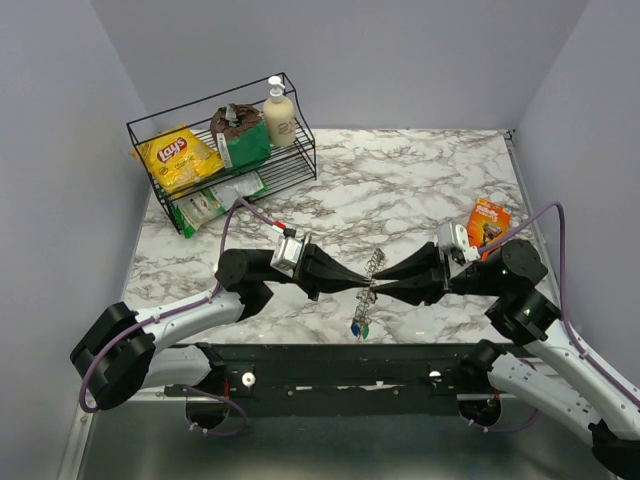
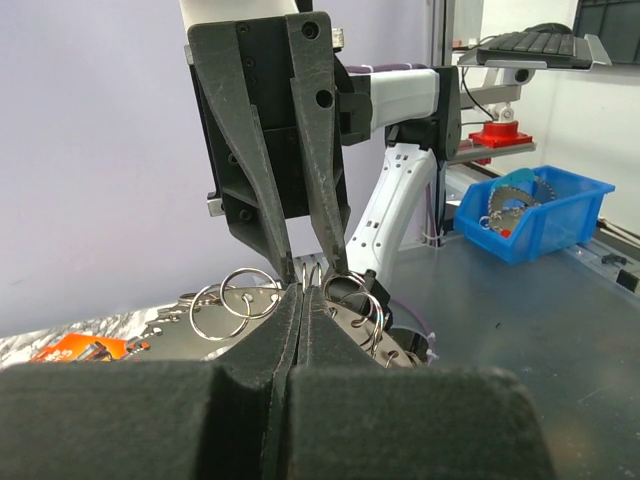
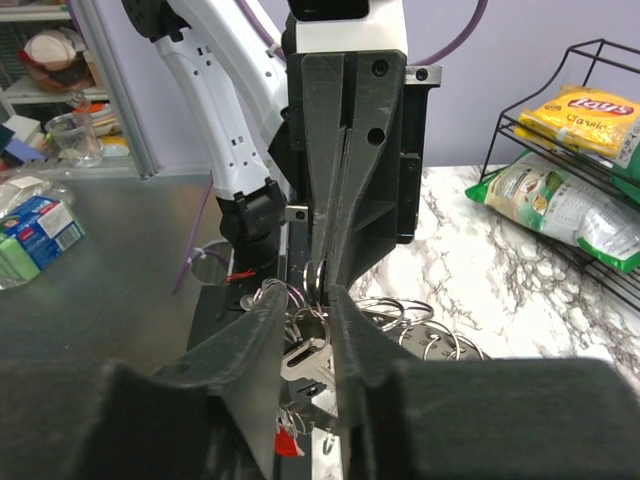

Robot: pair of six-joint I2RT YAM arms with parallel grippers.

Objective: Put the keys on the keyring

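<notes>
Both grippers meet tip to tip above the marble table's near middle. The keyring (image 1: 375,263), a silvery coiled ring carrying several small split rings (image 2: 235,300), hangs between them. My left gripper (image 1: 366,284) is shut, its tips (image 2: 303,290) pinching ring wire. My right gripper (image 1: 382,286) has its jaws narrowly apart (image 3: 305,300), with a small ring and a silvery tab (image 3: 305,360) showing between them. The keys (image 1: 360,326) dangle below, with blue and green heads showing. A red head (image 3: 287,443) shows in the right wrist view.
A black wire rack (image 1: 300,165) at the back left holds a Lay's bag (image 1: 178,155), other packets and a pump bottle (image 1: 280,115). An orange packet (image 1: 488,222) lies at the right, by my right arm. A blue bin (image 2: 530,210) stands off the table.
</notes>
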